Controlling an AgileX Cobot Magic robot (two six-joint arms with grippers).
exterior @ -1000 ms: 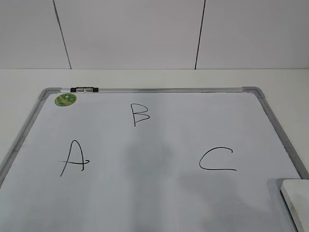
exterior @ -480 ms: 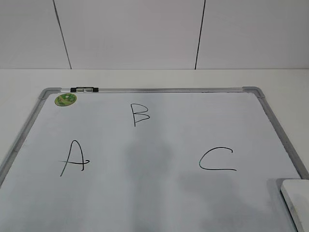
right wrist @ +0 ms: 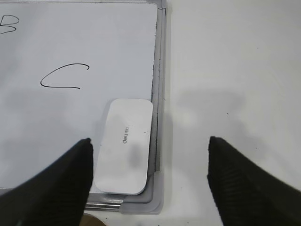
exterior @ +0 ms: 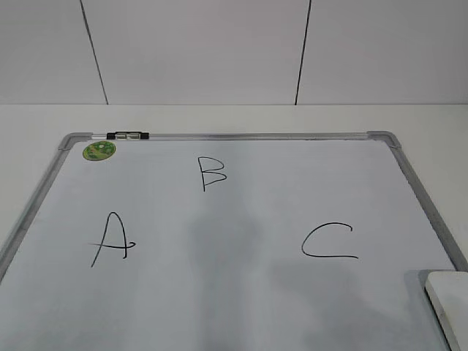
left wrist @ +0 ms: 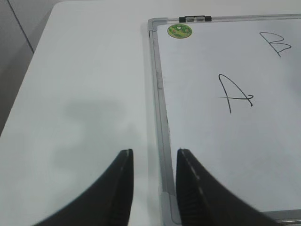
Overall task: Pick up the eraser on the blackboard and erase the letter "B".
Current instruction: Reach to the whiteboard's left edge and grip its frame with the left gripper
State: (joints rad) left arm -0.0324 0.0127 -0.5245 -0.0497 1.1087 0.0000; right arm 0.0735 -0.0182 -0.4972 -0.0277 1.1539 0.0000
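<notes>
The blackboard [exterior: 241, 292] is a white board in a silver frame lying flat. The letter "B" [exterior: 211, 172] is at its far middle, and also shows in the left wrist view [left wrist: 276, 43] and at the edge of the right wrist view [right wrist: 8, 23]. The white eraser [right wrist: 123, 145] lies in the board's near right corner; a part of it shows in the exterior view [exterior: 450, 300]. My right gripper [right wrist: 149, 146] is open wide above that corner and empty. My left gripper [left wrist: 154, 156] is open over the board's left frame [left wrist: 162, 122] and empty. Neither gripper shows in the exterior view.
The letters "A" [exterior: 110, 240] and "C" [exterior: 327, 241] are on the board. A green sticker [exterior: 99, 151] and a black-and-silver clip [exterior: 128, 135] sit at the far left corner. White table [left wrist: 84, 94] lies around the board, with a panelled wall behind.
</notes>
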